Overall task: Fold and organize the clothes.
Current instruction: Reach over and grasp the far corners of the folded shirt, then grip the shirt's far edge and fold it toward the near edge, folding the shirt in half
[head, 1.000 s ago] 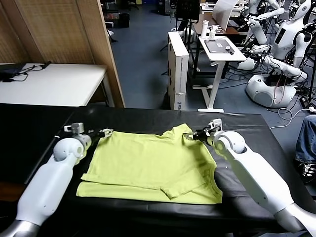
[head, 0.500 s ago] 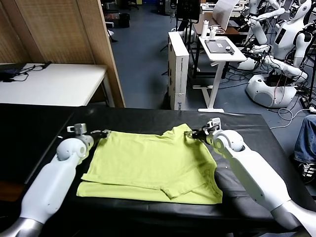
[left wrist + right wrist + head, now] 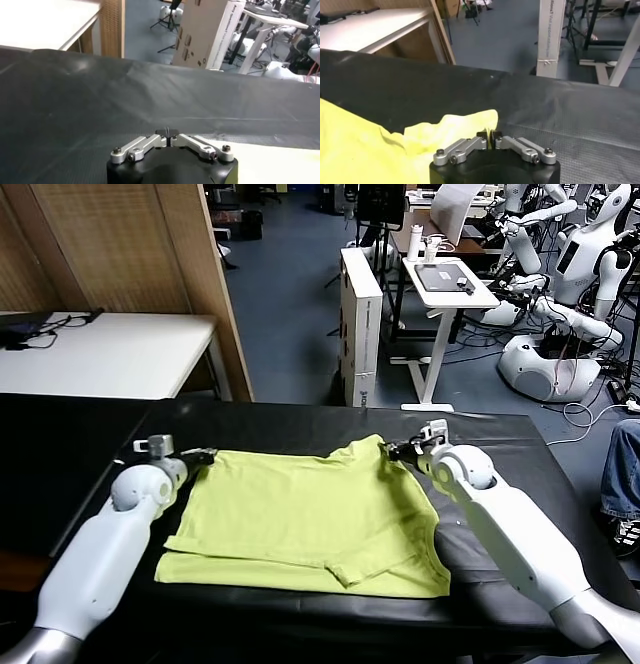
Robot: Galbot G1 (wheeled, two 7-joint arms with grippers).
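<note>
The lime T-shirt (image 3: 310, 519) lies spread on the black table (image 3: 520, 444), its near hem running along the table's front edge from about 7 o'clock to 5 o'clock in the head view; a fold of cloth is turned up near that hem at roughly 5 o'clock of the shirt's middle, and the rest lies fairly flat (a few soft wrinkles cross it). The white left arm (image 3: 95, 564) comes up from 7 o'clock and the white right arm (image 3: 520, 544) from 5 o'clock, each reaching toward a far corner of the shirt.

The left gripper (image 3: 205, 454) sits at the shirt's far corner at 10 o'clock, low on the table; its fingers are drawn together, and in its wrist view the tips (image 3: 167, 134) meet with only a pale sliver of cloth edge beside them, so whether cloth is pinched cannot be told. The right gripper (image 3: 392, 451) sits at the far corner at 2 o'clock; its fingers (image 3: 482, 136) are pressed together with yellow-green fabric (image 3: 450, 127) bunched right at the tips, clamped on the shirt's edge.

Beyond the black table, a white table (image 3: 110, 354) stands at 10 o'clock beside a wooden partition (image 3: 130, 254); a tall white carton (image 3: 360, 324) stands at 12 o'clock; a small white stand desk (image 3: 445, 284) is at 1 o'clock; other white robots (image 3: 560, 294) crowd the far 2 o'clock corner.
</note>
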